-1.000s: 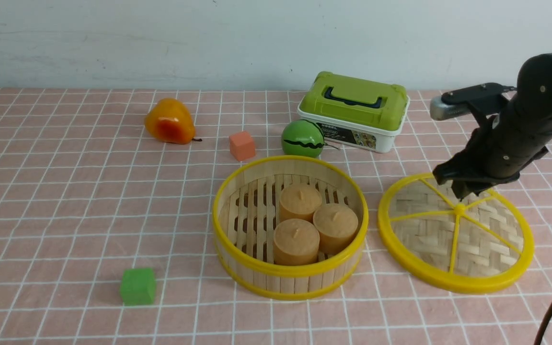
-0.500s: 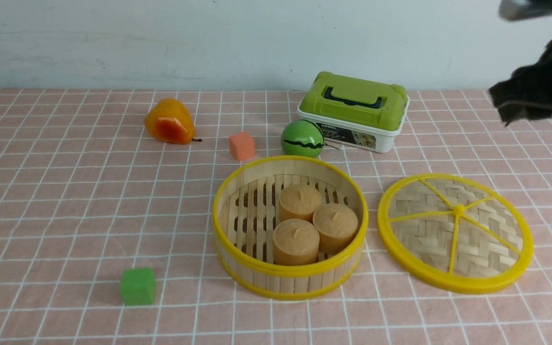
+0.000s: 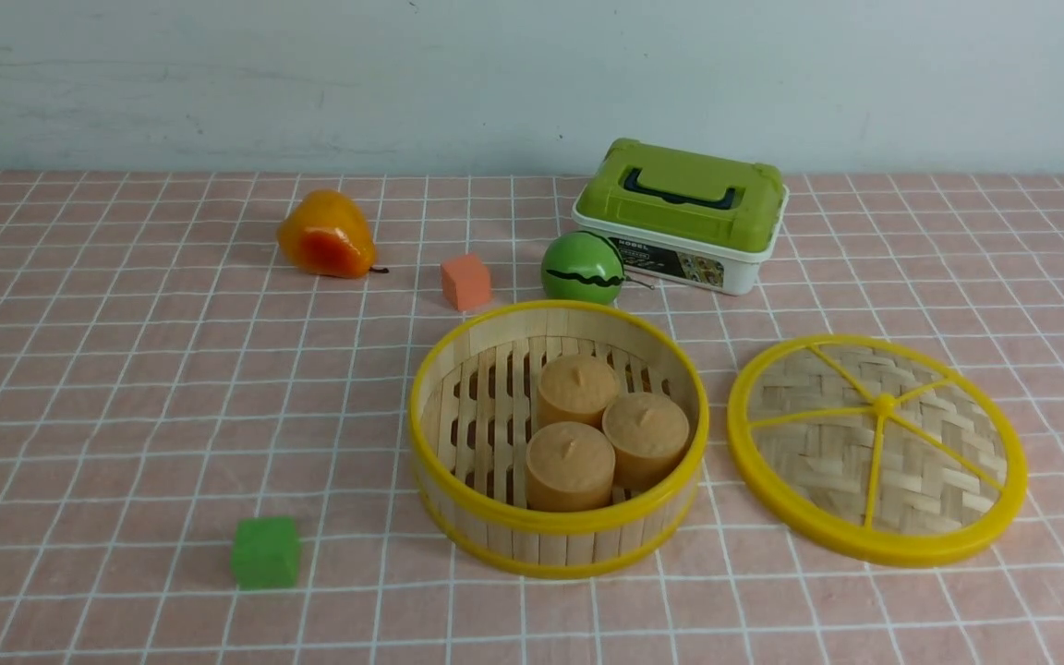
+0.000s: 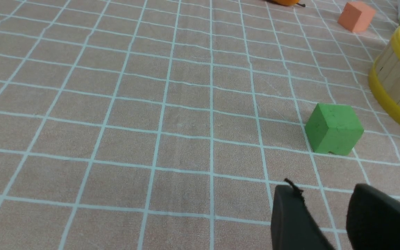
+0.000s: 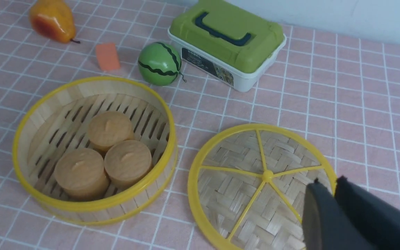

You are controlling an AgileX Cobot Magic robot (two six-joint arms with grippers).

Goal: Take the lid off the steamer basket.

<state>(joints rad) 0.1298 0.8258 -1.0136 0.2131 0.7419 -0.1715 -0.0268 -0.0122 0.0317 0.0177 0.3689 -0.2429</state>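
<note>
Hovering above lid [image 5: 255, 198], right hand [image 5: 329, 184] closed (empty).

right pincer [image 5: 328, 183] closed, empty; left pincer [image 4: 321, 190] jaws parted, empty

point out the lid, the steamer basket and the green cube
lid [image 3: 911, 462], front view, on the weave near its middle
steamer basket [image 3: 550, 547], front view, on its near slat wall
green cube [image 3: 265, 551], front view, on its front face

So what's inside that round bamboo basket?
Three tan round blocks sit close together on the steamer basket's slatted floor, toward its right side. The floor under them is covered, and the near wall hides the front block's base.
</note>
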